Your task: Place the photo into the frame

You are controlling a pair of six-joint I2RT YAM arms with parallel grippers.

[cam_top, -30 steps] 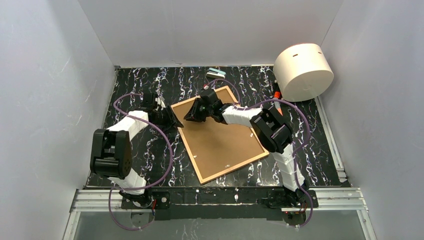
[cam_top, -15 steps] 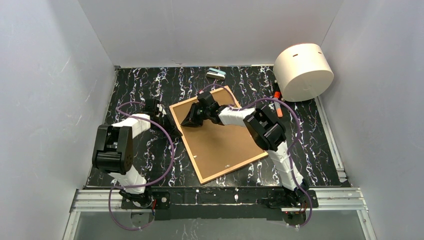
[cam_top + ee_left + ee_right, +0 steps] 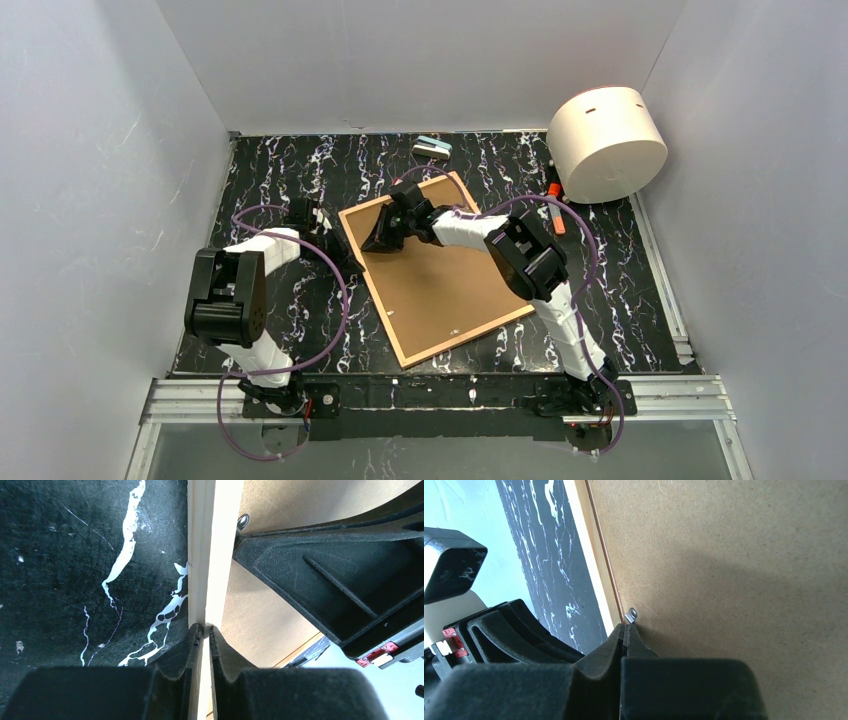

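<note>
As the left end effector (image 3: 205, 628) pinches the frame (image 3: 202, 555), the right end effector (image 3: 625, 630), pressed together at its tab (image 3: 631, 614), should swivel that aside.

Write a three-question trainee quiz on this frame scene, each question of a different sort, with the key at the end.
1. True or false: the left pincer is closed on the light-wood edge of the frame.
2. What sits right at the tips of the shut right pincer? A) a small metal clip B) a coin C) a loose screw
3. What colour is the backing board that faces up in the top view?

Key: 1 true; 2 A; 3 brown.
</note>
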